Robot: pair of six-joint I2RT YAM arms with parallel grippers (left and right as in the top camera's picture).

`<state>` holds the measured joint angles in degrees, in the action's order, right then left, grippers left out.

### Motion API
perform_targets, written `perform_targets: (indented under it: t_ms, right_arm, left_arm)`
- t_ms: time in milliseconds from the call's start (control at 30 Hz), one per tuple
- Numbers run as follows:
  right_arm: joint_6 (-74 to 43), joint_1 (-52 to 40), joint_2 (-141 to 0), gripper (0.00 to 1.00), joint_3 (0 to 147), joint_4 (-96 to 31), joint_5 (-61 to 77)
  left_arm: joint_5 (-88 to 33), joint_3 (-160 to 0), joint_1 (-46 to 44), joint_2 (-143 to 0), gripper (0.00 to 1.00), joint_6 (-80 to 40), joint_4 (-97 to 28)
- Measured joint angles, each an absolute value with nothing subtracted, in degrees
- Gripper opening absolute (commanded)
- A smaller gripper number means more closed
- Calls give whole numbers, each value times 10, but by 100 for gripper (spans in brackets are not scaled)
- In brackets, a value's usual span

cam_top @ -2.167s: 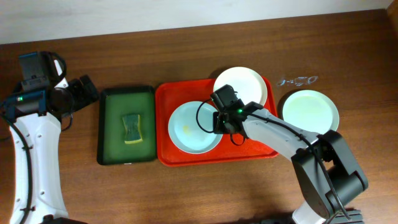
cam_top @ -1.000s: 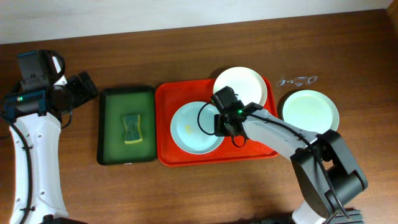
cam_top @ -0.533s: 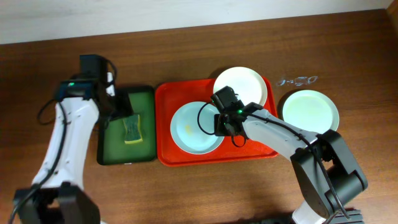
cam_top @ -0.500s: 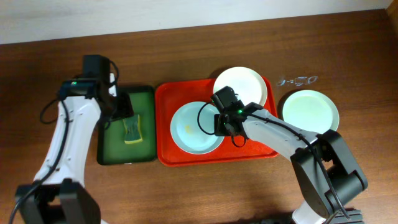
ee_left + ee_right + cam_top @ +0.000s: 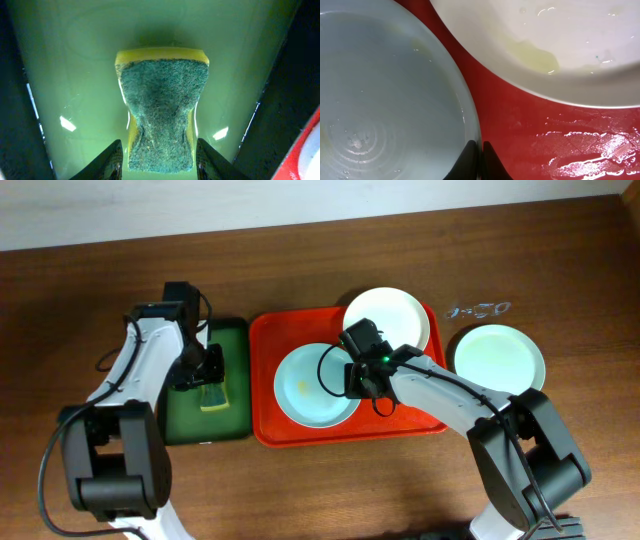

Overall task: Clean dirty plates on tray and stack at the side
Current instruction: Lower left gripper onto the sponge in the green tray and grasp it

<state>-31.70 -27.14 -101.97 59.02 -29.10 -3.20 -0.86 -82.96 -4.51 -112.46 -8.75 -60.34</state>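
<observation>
Wet pale mint-blue plate (image 5: 385,90) on red tray (image 5: 520,125), rim pinched in narrow jaws of right gripper (image 5: 478,156), yellow-smeared cream plate (image 5: 570,40) just ahead, left gripper (image 5: 159,160) part open astride sponge (image 5: 162,110)

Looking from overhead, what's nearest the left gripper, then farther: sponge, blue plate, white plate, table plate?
1. Sponge, far left.
2. Blue plate, on the red tray.
3. White plate, its back corner.
4. Table plate, far right.

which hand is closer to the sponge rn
Left. The left hand hangs over the sponge in the green tray, fingers open either side; the right hand is over the red tray, pinching the rim of the blue plate.
</observation>
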Motion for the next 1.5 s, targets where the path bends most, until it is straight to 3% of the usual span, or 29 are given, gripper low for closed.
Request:
perform_targets:
  t_ms: [167,400,500,567,733,1033,1167,1433,1500]
  right_arm:
    - [-317,-271,-1020,5,590,-291,-32]
    - [-317,-271,-1020,5,590,-291,-32]
    - [-317,-271,-1020,5,590,-291,-32]
    - [-317,-271,-1020,5,590,-291,-32]
    - [-317,-271,-1020,5,590,-291,-32]
    - [-317,-271,-1020,5,590,-291,-32]
    - [-317,-271,-1020,5,590,-291,-32]
    - [-317,-271,-1020,5,590,-291,-32]
    - [-317,-271,-1020,5,590,-291,-32]
  left_arm:
    - [-11,-829,-58,-1131,49,-73,-583]
    - [-2,-795,-66,-1131,47,-71,-541]
    - [2,-772,-66,-1131,38,-70,-519]
    - [6,-769,-66,-1131,38,-70,-513]
    - [9,-769,-66,-1131,50,-71,-517]
    - [9,-783,-66,-1131,50,-74,-529]
    - [16,-783,-66,-1131,56,-81,-529]
    - [54,-783,-66,-1131,48,-105,-531]
    - [50,-783,-66,-1131,42,-106,-532]
